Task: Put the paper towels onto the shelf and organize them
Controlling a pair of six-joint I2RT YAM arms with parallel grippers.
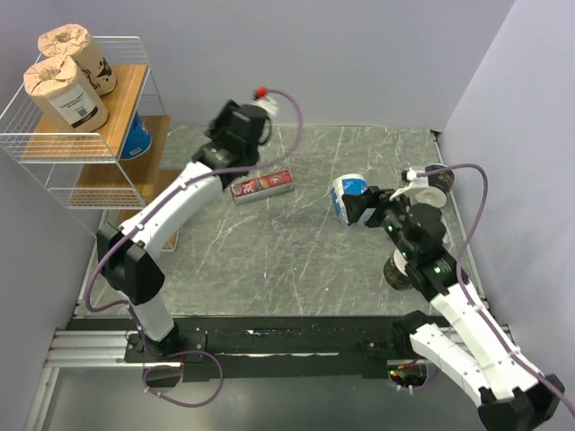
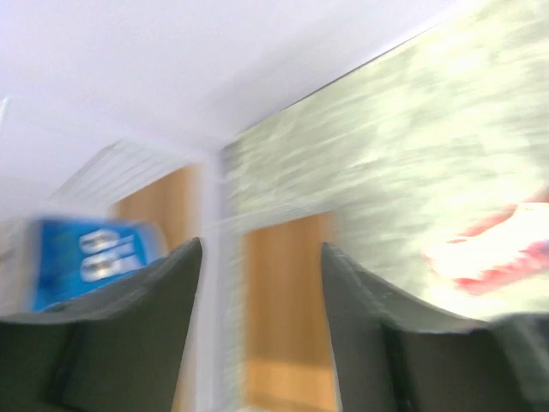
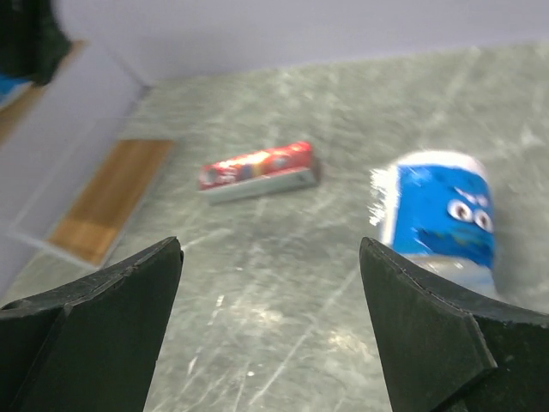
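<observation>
Nearest the arm bases, a dark wrapped paper-towel roll (image 1: 398,270) is seen on the grey marbled surface (image 1: 296,260), tucked against the right arm. What appears to be another dark roll (image 1: 431,186) lies further back, near the right wall, and is partly hidden by the cable.

The right claw (image 3: 270,249) is held released, its fingers spread wide with nothing between them. Just ahead of it and slightly to its right, a blue-and-white wrapped paper-towel roll (image 3: 437,219) rests on the surface, untouched. Further left, a flat red rectangular box (image 1: 261,186) lies on the surface, well apart from that roll.

Beyond the box, the left claw (image 2: 262,249) is pointed towards the shelf. Its fingers are parted and nothing is gripped between them.

At the far left stands the tiered white wire shelf with light wooden boards (image 1: 54,162). A second blue roll (image 1: 137,136) is lodged on the middle board, beneath the top one. On the top board, a kraft-brown roll with black print (image 1: 63,90) is stood upright, and a second kraft-brown roll (image 1: 83,56) is set close behind it.
</observation>
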